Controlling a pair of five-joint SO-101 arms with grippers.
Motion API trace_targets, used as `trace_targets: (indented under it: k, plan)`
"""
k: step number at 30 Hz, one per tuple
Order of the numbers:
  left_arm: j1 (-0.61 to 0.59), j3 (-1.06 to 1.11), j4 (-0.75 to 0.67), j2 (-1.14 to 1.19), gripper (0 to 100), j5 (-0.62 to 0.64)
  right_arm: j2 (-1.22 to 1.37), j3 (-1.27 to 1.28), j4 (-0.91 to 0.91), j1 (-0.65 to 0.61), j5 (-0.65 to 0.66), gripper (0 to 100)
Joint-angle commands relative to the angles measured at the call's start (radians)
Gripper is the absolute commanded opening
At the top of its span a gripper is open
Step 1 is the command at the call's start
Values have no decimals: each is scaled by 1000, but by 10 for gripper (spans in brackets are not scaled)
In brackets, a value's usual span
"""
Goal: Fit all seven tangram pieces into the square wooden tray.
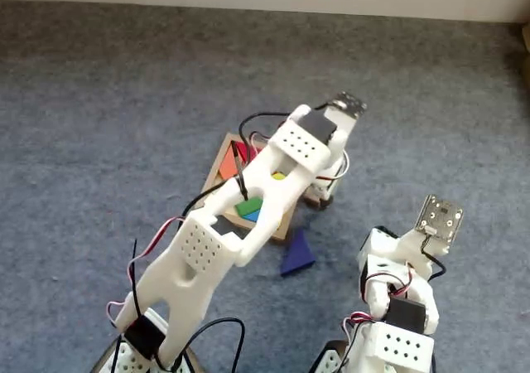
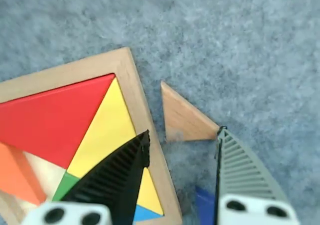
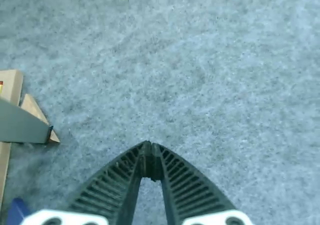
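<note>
Wooden triangle (image 2: 185, 117) sits just outside the tray (image 2: 131, 75) (on carpet (image 2: 250, 45)), before the spread left gripper (image 2: 182, 133).

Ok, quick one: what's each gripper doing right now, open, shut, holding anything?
Left gripper: open, holding nothing; the tray rim and a wooden triangle lie between its fingers.
Right gripper: shut, empty, above the carpet.
</note>
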Motion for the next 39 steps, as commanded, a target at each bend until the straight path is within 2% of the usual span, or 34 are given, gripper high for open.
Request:
trace_targets:
  k: [1,10,14,19,25,30,39]
  plan:
    - [19,-47,-35,28,226,6,-16,104,-21,12,6,12]
    - [38,-48,-68,84,226,2,-16,104,-21,12,6,12]
    - [59,-47,-68,84,220,-54,-16,104,-21,12,6,12]
    - [51,-48,-69,81,220,-55,-16,104,-21,12,6,12]
    - [33,-48,-132,77,225,-51,-16,104,-21,12,6,12]
    - [28,-48,-190,77,226,64,-16,104,-21,12,6,12]
    - [27,-42,-222,87,221,77,-16,104,-21,10,6,12]
